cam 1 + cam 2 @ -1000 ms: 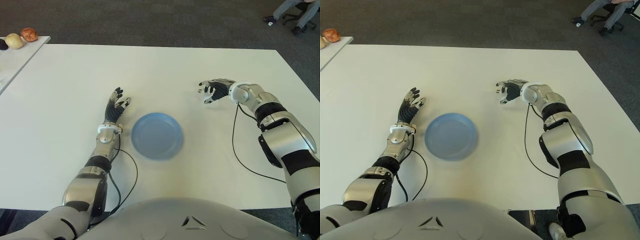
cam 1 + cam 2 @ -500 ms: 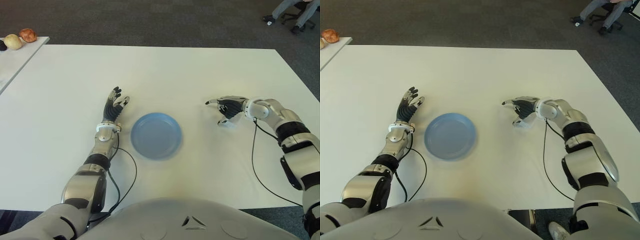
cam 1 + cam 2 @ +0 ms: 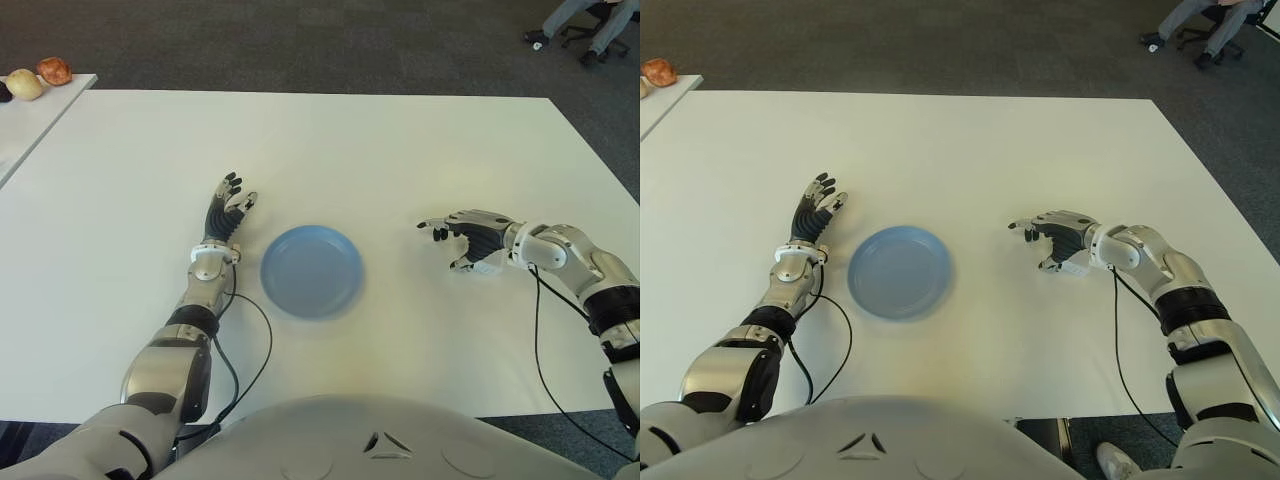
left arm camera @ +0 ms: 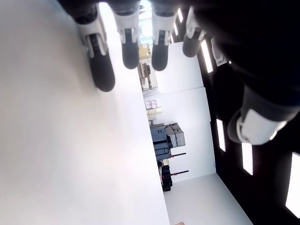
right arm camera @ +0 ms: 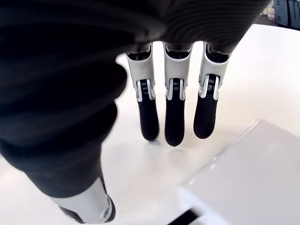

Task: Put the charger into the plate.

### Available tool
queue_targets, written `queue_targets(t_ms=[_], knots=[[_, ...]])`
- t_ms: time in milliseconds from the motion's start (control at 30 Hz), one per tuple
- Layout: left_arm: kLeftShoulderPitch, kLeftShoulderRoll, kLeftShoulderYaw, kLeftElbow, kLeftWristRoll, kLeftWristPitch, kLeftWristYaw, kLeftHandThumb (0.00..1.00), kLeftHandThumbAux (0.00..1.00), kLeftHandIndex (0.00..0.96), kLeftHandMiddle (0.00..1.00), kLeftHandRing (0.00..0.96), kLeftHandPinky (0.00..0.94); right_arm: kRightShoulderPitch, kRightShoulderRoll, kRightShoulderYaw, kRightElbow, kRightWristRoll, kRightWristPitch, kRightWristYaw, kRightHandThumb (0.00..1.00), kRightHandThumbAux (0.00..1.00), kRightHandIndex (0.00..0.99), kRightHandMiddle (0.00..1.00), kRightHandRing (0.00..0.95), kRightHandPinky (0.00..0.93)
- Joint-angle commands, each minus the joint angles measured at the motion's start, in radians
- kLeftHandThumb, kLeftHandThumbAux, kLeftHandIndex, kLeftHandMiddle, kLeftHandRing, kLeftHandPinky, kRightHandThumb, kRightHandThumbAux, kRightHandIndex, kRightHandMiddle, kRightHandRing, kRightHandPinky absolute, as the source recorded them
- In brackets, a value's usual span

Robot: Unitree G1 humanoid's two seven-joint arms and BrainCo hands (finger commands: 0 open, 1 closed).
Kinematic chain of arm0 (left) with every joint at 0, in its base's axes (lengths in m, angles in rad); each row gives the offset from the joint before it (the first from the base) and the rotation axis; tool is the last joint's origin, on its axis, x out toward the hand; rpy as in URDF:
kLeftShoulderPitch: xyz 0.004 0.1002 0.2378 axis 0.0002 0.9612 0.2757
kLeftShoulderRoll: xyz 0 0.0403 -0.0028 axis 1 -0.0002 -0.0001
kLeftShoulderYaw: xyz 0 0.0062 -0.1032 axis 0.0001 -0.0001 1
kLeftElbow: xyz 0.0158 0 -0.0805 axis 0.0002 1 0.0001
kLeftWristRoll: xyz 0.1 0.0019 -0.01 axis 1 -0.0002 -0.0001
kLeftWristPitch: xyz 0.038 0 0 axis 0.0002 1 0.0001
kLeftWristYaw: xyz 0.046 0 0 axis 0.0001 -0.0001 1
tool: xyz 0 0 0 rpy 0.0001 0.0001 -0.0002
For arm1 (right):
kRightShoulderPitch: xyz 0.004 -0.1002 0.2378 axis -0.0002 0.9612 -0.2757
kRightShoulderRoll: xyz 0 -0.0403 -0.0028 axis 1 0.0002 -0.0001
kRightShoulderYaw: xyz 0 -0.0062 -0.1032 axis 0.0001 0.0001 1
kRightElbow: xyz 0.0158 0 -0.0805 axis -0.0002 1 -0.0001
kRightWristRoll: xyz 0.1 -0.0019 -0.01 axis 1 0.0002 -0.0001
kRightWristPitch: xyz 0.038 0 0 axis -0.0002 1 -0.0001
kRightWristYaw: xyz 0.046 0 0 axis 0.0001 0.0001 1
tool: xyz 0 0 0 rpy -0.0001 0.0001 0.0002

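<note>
The charger [image 3: 487,268] is a small white block on the white table [image 3: 330,150], right of the blue plate [image 3: 311,270]. My right hand [image 3: 462,238] hovers low over it with fingers extended and spread, the charger showing just under the palm side. In the right wrist view the fingers [image 5: 174,117] point down at the table, and the charger [image 5: 255,173] lies beside them, not gripped. The plate holds nothing. My left hand [image 3: 228,205] shows just left of the plate, fingers spread, with nothing in it.
A side table [image 3: 30,110] at the far left carries a few round fruit-like things [image 3: 56,70]. A person's legs and an office chair [image 3: 590,25] are on the dark carpet at the far right. Black cables [image 3: 545,350] trail from both wrists.
My right hand has swung back toward me and to the right, lowering to the charger. The left hand and the plate have stayed put.
</note>
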Motion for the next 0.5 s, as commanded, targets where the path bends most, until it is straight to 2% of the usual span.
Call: queue_targets(t_ms=[33,333,500], knots=[[0.068,-0.018,-0.007,0.078,0.006,0.083,-0.022,0.000,0.535,0.077,0.131,0.121,0.115,0.065,-0.026,-0.047,-0.123,0.077,0.026,0.066,0.069,0.876,0.000,0.167,0.307,0.338],[0.060,-0.012,-0.007,0.094,0.008,0.103,-0.016,0.000,0.539,0.077,0.132,0.122,0.112,0.111,-0.025,-0.094,-0.210,0.145,0.055,0.143,0.149,0.890,0.000,0.140,0.274,0.273],[0.058,-0.013,-0.004,0.100,0.005,0.096,-0.016,0.000,0.551,0.067,0.128,0.120,0.109,0.130,-0.010,-0.117,-0.223,0.176,0.076,0.158,0.155,0.888,0.000,0.099,0.211,0.258]])
